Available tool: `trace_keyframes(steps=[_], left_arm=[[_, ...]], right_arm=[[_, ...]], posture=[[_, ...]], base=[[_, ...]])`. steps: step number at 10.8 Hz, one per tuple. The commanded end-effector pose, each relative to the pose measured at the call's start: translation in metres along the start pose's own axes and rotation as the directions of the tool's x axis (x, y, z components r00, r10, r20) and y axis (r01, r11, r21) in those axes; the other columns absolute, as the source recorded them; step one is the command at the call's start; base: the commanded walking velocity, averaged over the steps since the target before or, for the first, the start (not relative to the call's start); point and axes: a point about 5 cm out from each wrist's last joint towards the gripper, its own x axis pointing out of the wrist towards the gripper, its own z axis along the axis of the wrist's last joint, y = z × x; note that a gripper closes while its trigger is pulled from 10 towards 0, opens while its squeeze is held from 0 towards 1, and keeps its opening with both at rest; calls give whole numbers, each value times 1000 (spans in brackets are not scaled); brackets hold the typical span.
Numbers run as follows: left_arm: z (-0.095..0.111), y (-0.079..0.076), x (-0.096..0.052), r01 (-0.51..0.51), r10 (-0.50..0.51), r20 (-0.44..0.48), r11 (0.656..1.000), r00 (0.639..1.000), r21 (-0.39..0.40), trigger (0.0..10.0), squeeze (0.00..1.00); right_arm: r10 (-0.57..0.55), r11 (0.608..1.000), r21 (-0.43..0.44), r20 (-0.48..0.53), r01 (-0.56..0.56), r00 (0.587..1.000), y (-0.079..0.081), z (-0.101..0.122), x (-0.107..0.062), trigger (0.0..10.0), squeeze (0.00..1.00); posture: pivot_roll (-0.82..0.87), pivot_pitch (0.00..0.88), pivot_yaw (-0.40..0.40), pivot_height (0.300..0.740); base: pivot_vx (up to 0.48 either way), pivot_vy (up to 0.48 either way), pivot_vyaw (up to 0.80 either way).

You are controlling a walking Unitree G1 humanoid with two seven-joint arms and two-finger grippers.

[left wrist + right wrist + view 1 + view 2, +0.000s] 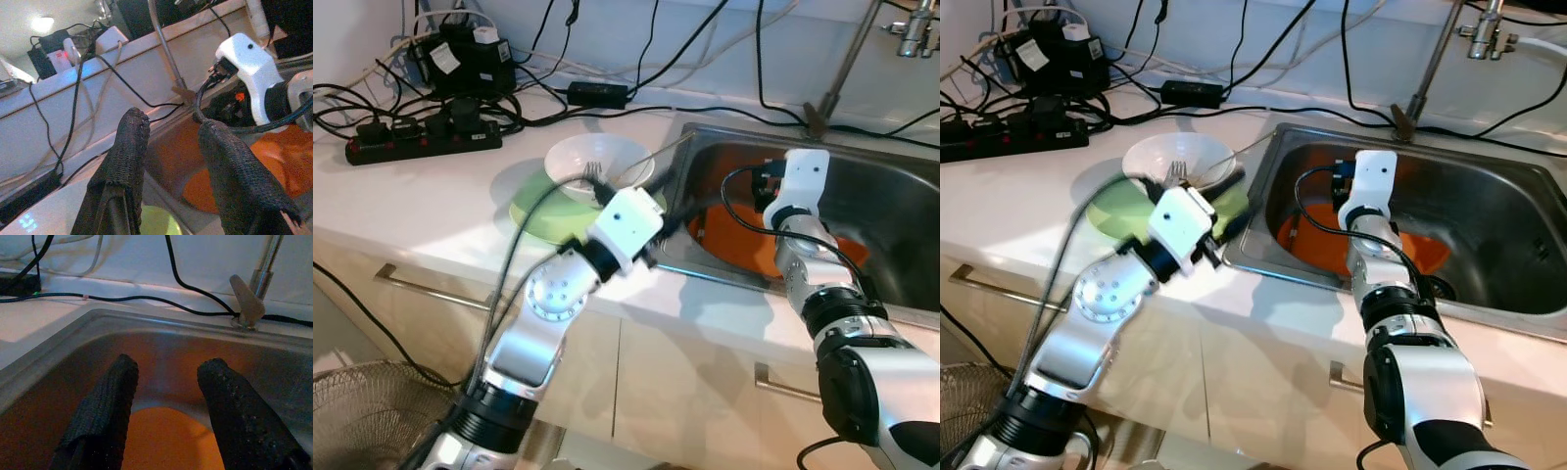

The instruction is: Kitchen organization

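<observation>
An orange plate (736,247) lies in the bottom of the steel sink (891,186). On the counter left of the sink, a white bowl (599,155) with a fork (593,174) in it rests on a green plate (533,211). My left gripper (171,125) is open and empty, hovering over the sink's left rim beside the green plate and pointing toward the orange plate (293,161). My right gripper (170,364) is over the sink, open, well above the orange plate (166,435), with nothing between its fingers.
A faucet (842,69) rises behind the sink. A black power strip (421,137), adapters and many cables crowd the back left of the white counter (401,211). A drawer handle (421,287) runs below, and a wire fan guard (362,401) stands at the lower left.
</observation>
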Motion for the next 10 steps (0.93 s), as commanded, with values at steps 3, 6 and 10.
trace_keyframes(steps=[3, 6, 10], left_arm=[[28, 15, -4, -22, 13, 47, 981, 999, 193, 10000, 0], [47, 32, -29, -4, -1, 14, 937, 1000, 349, 10000, 0], [35, 44, -64, 29, 22, -121, 915, 992, 402, 10000, 0]], right_arm=[[-4, 1000, 24, 44, 3, 999, 2, 10, 3, 10000, 0], [0, 1000, 21, 40, -1, 999, 5, 8, 2, 10000, 0], [10, 1000, 24, 40, -11, 999, 10, 8, 2, 10000, 0]], posture=[[265, 55, -52, 725], [289, 54, -59, 725], [305, 43, -64, 725]], base=[[0, 0, 0], [0, 0, 0], [0, 0, 0]])
